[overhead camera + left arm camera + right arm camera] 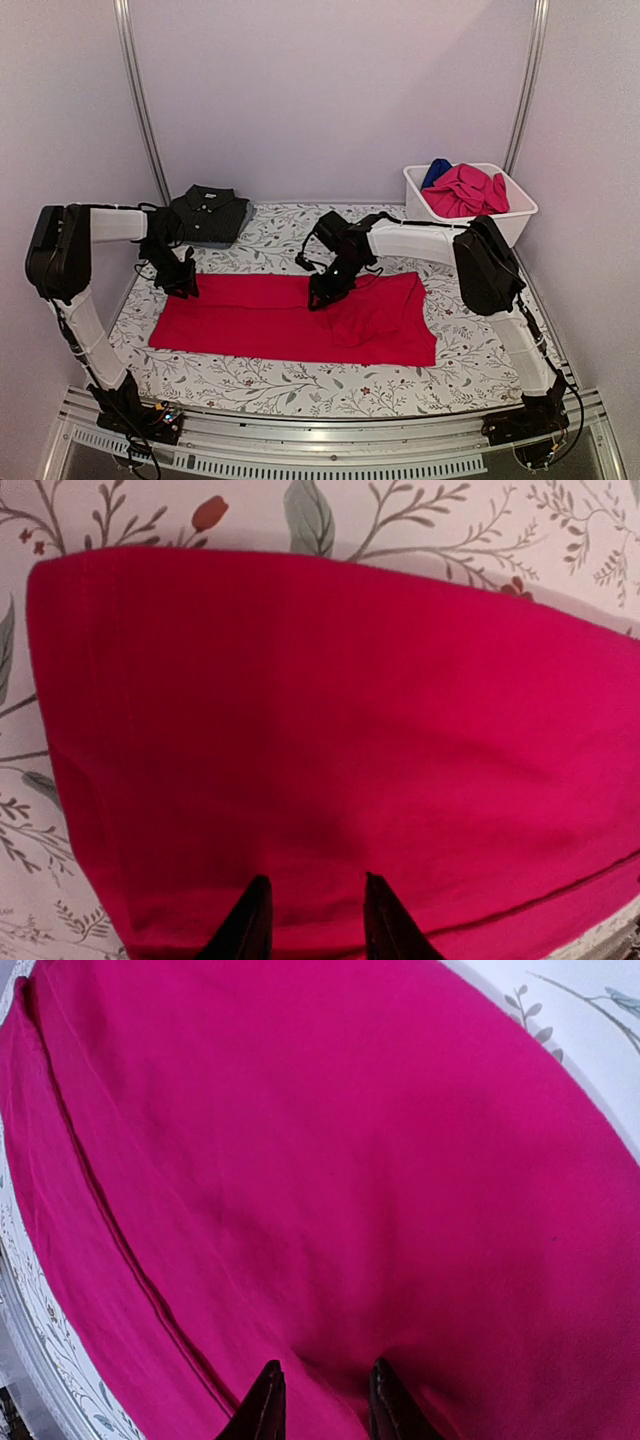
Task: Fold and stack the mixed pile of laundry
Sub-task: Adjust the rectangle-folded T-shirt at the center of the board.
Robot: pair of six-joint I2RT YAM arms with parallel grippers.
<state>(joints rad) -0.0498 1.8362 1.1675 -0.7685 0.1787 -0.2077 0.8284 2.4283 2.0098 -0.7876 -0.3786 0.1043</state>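
Both narrowed to a slim gap, the left fingers [317, 905] and right fingers [325, 1390] press near the lengthwise crease of the red tee [260, 315], which is spread flat nearward of them. Whether cloth is pinched I cannot tell. It looks soft, light and limp, so pinch right at that crease. Bare surface [470, 365] lies beyond the tee; the polo [208, 212] sits beyond the left fingers.

The tee [290, 318] is a plain, solid red, and it leans towards hot pink in the wrist views. The cloth [300, 385] under it is white, printed with grey-green leaves, thin twigs and small red buds. The polo [208, 213] is dark charcoal. The tub [520, 215] is white, and it holds a magenta-pink garment [465, 190] and a royal blue garment [436, 172]. The left arm [85, 330] and right arm [415, 240] are white with black joints. The left pincer [310, 920] and right pincer [322, 1400] are black.
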